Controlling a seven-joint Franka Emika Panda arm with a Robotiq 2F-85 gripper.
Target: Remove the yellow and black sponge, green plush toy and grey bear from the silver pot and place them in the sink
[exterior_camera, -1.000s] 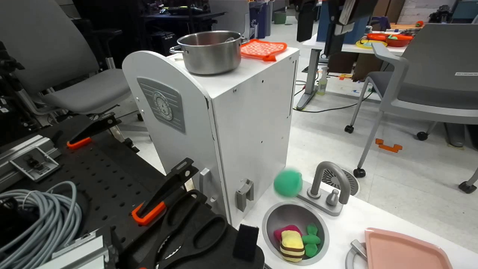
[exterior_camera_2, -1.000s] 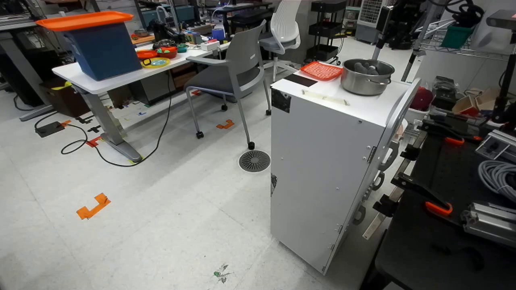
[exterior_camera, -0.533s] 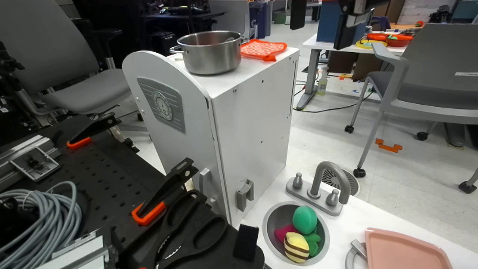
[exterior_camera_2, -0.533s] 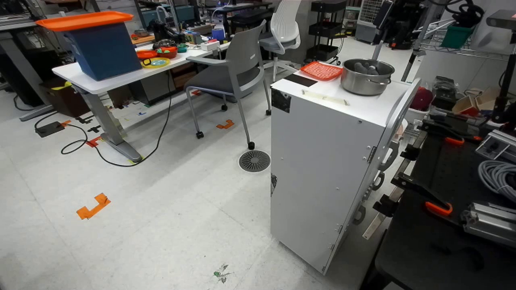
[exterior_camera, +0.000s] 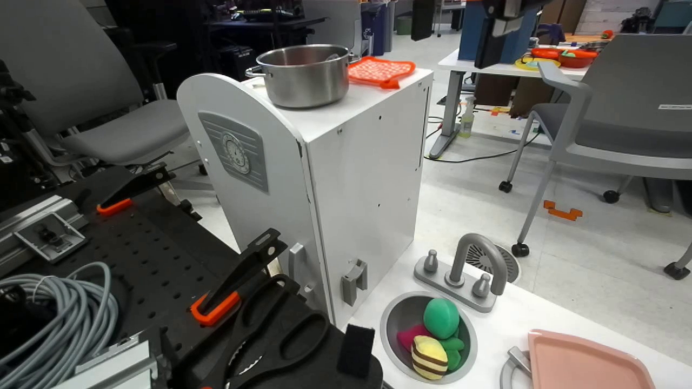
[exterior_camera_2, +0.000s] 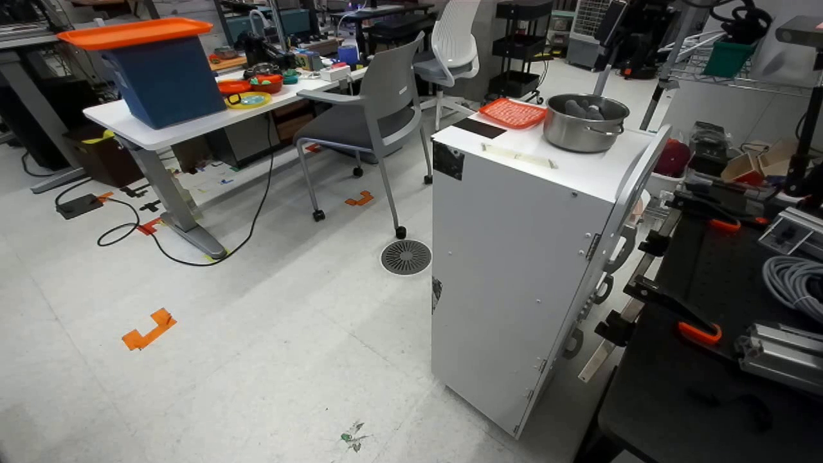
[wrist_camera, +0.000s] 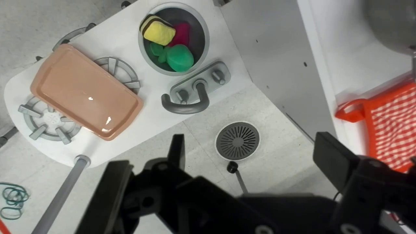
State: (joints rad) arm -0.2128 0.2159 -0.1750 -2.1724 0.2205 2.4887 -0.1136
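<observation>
The yellow and black sponge and the round teal-green plush toy lie in the sink. The wrist view also shows the sponge and the toy inside the round basin. The silver pot stands on top of the white cabinet. A grey lump, apparently the grey bear, lies inside the pot, partly hidden by its wall. My gripper is open and empty. In an exterior view, the gripper hangs high, right of the pot and above the sink.
A pink-magenta object and a dark green piece share the sink. A grey faucet rises behind it. A salmon-pink tray lies beside it. The tall white cabinet and an orange-red potholder are near the pot.
The teal-green toy was blurred in the air above the sink and has dropped into it. The sponge has shifted and tilted. My gripper has opened wider, then moved slightly left in an exterior view.
</observation>
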